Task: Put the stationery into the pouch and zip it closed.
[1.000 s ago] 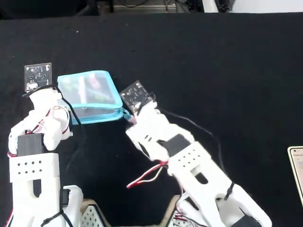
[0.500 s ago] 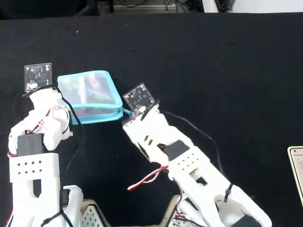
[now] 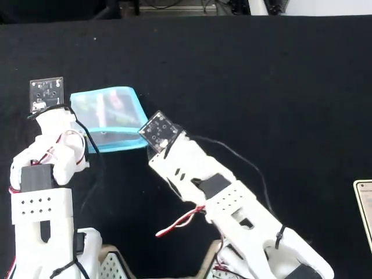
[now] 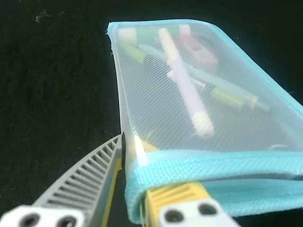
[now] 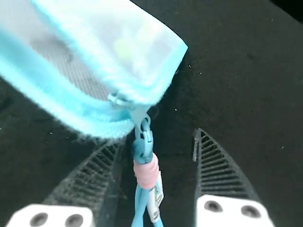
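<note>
Left gripper (image 4: 129,151): closed on the near corner of the pouch (image 4: 156,118). The blue zip band is pinched between the grey ribbed finger and the yellow one. Judged purpose: the pouch is anchored so that it cannot slide along the black table (image 3: 261,87) when the zip is pulled.

Stationery is seen through the clear mesh, beyond the left fingertips. A pale marker (image 4: 184,90) lies lengthwise, a green-tipped pen (image 4: 227,97) is crossed under it, and a pinkish block (image 4: 199,49) sits at the far end. No stationery is seen outside the pouch.

Right gripper (image 5: 156,142): fingers (image 5: 215,165) apart, nothing clamped. The zipper pull (image 5: 143,161), a blue cord with a pink bead, hangs in the gap, somewhat nearer one finger but clear of both. The zip slider (image 5: 119,99) is found just past the fingertips, at the very corner of the pouch.

With the slider at the open end of its track, the zip is judged still open. The far-corner placement of the right gripper is consistent with pulling toward the left grip.
</note>
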You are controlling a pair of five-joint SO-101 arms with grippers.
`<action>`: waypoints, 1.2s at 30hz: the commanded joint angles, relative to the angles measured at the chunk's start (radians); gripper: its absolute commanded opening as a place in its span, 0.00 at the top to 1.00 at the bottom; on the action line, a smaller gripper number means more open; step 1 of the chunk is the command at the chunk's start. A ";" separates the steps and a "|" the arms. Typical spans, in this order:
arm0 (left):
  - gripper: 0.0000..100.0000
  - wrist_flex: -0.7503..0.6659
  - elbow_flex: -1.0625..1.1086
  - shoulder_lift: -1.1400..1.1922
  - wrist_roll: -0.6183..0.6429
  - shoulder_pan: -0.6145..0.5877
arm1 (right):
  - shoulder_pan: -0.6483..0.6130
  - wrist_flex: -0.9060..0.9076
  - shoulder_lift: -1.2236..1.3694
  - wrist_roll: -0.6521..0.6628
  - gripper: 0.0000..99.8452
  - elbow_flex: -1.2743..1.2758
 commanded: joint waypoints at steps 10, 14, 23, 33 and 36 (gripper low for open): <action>0.97 -0.009 -0.016 -0.011 0.006 -0.010 | -0.012 -0.100 -0.027 0.023 0.79 -0.015; 0.97 -0.009 -0.015 -0.011 0.006 -0.010 | -0.012 -0.101 -0.027 0.025 0.80 0.004; 0.97 -0.009 -0.015 -0.011 0.006 -0.010 | -0.009 -0.101 -0.027 0.025 0.98 0.007; 0.97 -0.009 -0.015 -0.011 0.006 -0.010 | -0.008 -0.095 -0.027 0.025 0.87 0.007; 0.97 -0.008 -0.015 -0.011 0.006 -0.010 | -0.008 -0.095 -0.027 0.026 0.88 0.013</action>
